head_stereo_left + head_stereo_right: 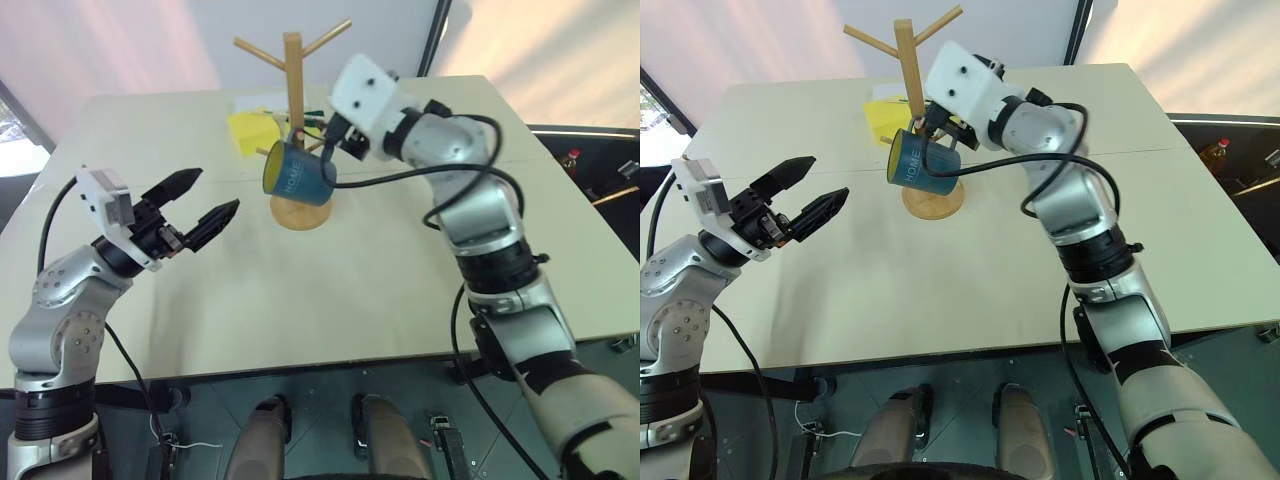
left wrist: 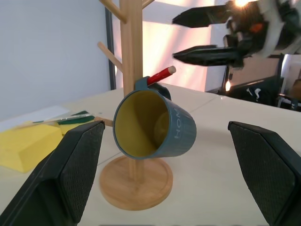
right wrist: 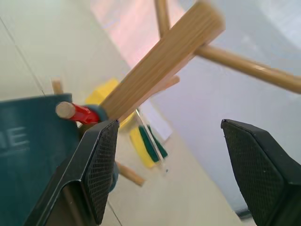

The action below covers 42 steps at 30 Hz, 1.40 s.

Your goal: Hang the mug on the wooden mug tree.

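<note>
The mug (image 2: 154,124) is hanging by its handle on a red-tipped peg (image 2: 161,75) of the tree (image 1: 293,80), tilted mouth-outward. The right gripper (image 2: 207,35), spread and empty, is sitting just above and beside it; the left gripper (image 1: 197,207), also spread, is hovering well apart.

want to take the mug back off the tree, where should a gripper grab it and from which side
Grip the mug across its teal body, one finger on each side, coming from the open side away from the wooden mug tree post. Its handle is threaded on the red-tipped peg, so the handle is not free to pinch. The mug hangs tilted, yellow mouth sideways, so it probably has to slide up along the peg.
</note>
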Each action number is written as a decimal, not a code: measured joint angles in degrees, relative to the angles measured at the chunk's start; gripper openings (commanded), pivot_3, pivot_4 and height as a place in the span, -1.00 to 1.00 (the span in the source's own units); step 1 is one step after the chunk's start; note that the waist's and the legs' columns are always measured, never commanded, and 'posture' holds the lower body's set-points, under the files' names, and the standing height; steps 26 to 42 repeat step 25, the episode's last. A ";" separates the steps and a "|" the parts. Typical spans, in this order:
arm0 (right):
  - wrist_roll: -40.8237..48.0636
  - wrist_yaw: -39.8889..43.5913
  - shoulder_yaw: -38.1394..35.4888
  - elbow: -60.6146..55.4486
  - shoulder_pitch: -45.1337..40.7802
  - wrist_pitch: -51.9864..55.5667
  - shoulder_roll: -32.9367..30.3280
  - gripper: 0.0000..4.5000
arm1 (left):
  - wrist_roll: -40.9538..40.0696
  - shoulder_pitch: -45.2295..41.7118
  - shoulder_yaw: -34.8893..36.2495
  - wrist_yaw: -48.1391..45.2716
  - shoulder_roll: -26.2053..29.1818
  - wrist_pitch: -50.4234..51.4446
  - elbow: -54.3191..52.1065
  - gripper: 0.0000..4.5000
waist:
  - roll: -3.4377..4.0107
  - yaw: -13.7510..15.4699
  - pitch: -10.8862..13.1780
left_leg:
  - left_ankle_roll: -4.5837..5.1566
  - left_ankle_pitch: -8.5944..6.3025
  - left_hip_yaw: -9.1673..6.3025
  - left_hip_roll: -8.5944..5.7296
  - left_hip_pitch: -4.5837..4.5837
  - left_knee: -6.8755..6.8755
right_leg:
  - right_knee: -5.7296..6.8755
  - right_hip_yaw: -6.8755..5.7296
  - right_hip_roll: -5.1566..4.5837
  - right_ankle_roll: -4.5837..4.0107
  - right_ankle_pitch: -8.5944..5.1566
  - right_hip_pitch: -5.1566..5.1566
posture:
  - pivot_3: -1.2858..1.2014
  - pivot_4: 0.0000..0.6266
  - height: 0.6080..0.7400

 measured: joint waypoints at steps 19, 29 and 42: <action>25.01 4.49 -17.27 -3.10 28.02 -0.05 -0.73 0.59 | 10.36 5.54 0.26 9.20 -6.06 -3.85 11.64 1.00 | 0.00 0.09 0.02 | -0.02 -0.01 0.04 0.05 0.00 0.01 | -0.23 0.00 -0.01 -0.08 0.05 0.06 | 0.03 -0.52 1.00; 25.60 4.42 -17.04 -0.16 28.88 -2.26 -0.75 0.59 | 11.88 6.52 0.28 9.70 -6.10 -4.53 11.99 1.00 | 0.00 0.17 0.02 | -0.02 -0.01 0.08 0.05 -0.10 -0.11 | -0.62 0.00 -0.01 -0.11 0.09 0.14 | 0.03 -0.52 1.00; 25.60 4.42 -17.04 -0.16 28.88 -2.26 -0.75 0.59 | 11.88 6.52 0.28 9.70 -6.10 -4.53 11.99 1.00 | 0.00 0.17 0.02 | -0.02 -0.01 0.08 0.05 -0.10 -0.11 | -0.62 0.00 -0.01 -0.11 0.09 0.14 | 0.03 -0.52 1.00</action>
